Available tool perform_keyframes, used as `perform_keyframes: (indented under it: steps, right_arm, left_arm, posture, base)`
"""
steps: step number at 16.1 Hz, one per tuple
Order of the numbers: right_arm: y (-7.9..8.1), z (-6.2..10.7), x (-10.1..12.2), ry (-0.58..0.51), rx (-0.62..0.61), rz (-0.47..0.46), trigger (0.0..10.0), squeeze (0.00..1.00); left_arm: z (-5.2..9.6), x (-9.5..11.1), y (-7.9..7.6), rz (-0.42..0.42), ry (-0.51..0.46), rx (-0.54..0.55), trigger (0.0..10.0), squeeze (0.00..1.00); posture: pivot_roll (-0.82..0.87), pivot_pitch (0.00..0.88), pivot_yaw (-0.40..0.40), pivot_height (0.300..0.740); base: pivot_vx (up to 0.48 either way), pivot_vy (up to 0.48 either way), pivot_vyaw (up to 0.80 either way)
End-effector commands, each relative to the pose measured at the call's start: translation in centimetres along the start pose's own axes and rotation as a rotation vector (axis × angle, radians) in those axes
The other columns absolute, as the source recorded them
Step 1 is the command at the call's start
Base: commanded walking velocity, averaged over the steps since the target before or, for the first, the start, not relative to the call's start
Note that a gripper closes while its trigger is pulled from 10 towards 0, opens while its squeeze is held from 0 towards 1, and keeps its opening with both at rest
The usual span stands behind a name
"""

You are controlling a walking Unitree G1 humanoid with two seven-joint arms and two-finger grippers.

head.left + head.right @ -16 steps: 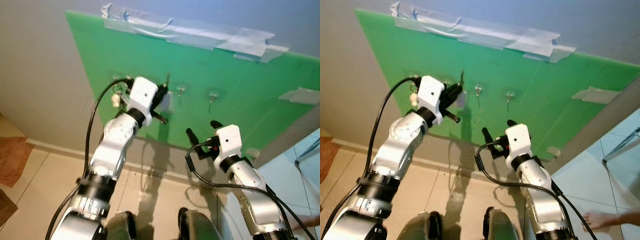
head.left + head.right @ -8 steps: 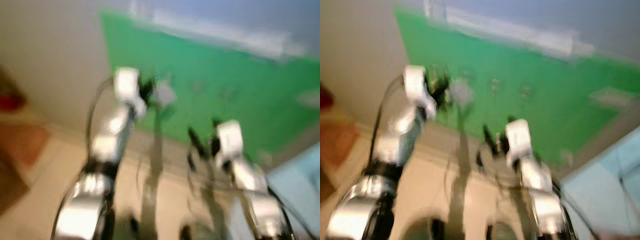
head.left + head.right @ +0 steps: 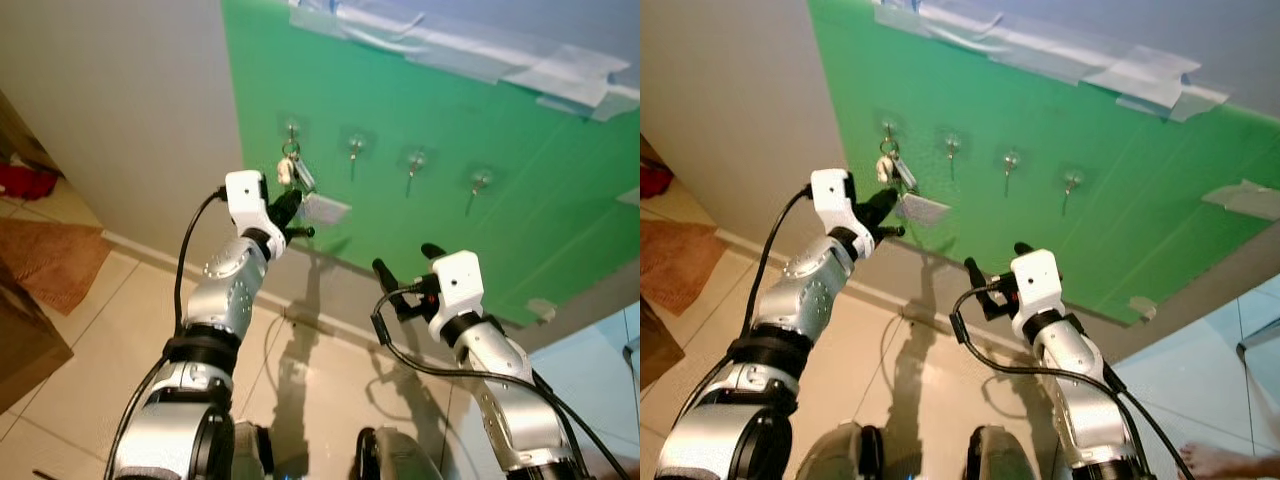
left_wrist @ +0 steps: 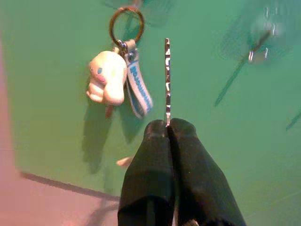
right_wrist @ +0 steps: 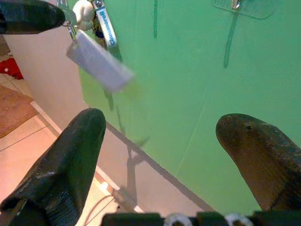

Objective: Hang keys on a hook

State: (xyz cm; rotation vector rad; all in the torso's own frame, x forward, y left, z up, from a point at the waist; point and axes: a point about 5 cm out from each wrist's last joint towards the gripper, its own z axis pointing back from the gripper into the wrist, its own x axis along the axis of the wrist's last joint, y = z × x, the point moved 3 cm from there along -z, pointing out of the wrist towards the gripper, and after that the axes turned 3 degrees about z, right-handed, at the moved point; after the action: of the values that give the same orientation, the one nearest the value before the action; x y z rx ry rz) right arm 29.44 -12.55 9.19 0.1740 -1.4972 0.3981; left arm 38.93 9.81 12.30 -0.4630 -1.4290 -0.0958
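Left eye view: a big green board [image 3: 480, 190] is taped to a pale wall, and the floor below has light tiles with a brown mat [image 3: 50, 262] off to the robot's left. Four small hooks sit in a row on the board. The keys [image 3: 292, 172] hang from the hook [image 3: 291, 130] nearest the robot's left. The left gripper [image 3: 296, 216] is just below the keys, and a flat grey tag [image 3: 322, 208] sits at its tip. The right gripper [image 3: 404, 266] is lower, away from the board.

Left wrist view: the two black fingers [image 4: 157, 179] are pressed together on the thin edge of the tag [image 4: 167, 80]. Beside it hang a metal ring [image 4: 126, 26], a small white toy dog [image 4: 107, 77] and a blue and white strap [image 4: 139, 89].

Right wrist view: the fingers [image 5: 61, 160] are spread wide with nothing between them. The tag [image 5: 99, 61] looks blurry in front of the green board
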Motion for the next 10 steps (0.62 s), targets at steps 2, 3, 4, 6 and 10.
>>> perform_keyframes:
  steps: [2, 3, 4, 6, 10]
  right_arm:
    - [-0.2, 0.4, -0.4, 0.015, -0.013, -0.006, 10.0, 0.00]
    - [-0.2, 0.4, -0.4, 0.015, -0.013, -0.007, 10.0, 0.00]
    - [-0.1, 0.4, -0.4, 0.016, -0.013, -0.009, 10.0, 0.00]
    - [-0.1, 0.4, -0.4, 0.016, -0.012, -0.010, 10.0, 0.00]
    - [0.2, 0.7, -0.6, 0.018, -0.014, -0.015, 10.0, 0.00]
  left_arm:
    - [-0.1, 0.5, -2.3, -0.398, -0.034, -0.083, 0.0, 0.00]
    - [-0.1, 0.7, -2.8, -0.473, -0.050, -0.106, 0.0, 0.00]
    - [-0.1, 1.0, -4.0, -0.565, -0.076, -0.170, 0.0, 0.00]
    - [-0.2, 0.8, -4.9, -0.583, -0.069, -0.232, 0.0, 0.00]
    - [-1.6, 1.8, -4.8, -0.639, -0.050, -0.251, 0.0, 0.00]
  posture:
    - [-0.15, 0.154, -0.033, 0.710]
    - [-0.15, 0.154, -0.033, 0.710]
    - [-0.15, 0.155, -0.032, 0.710]
    - [-0.15, 0.155, -0.030, 0.710]
    - [-0.17, 0.155, -0.018, 0.710]
  base:
    - [0.000, 0.000, 0.00]
    - [0.000, 0.000, 0.00]
    - [0.000, 0.000, 0.00]
    - [0.000, 0.000, 0.00]
    - [0.000, 0.000, 0.00]
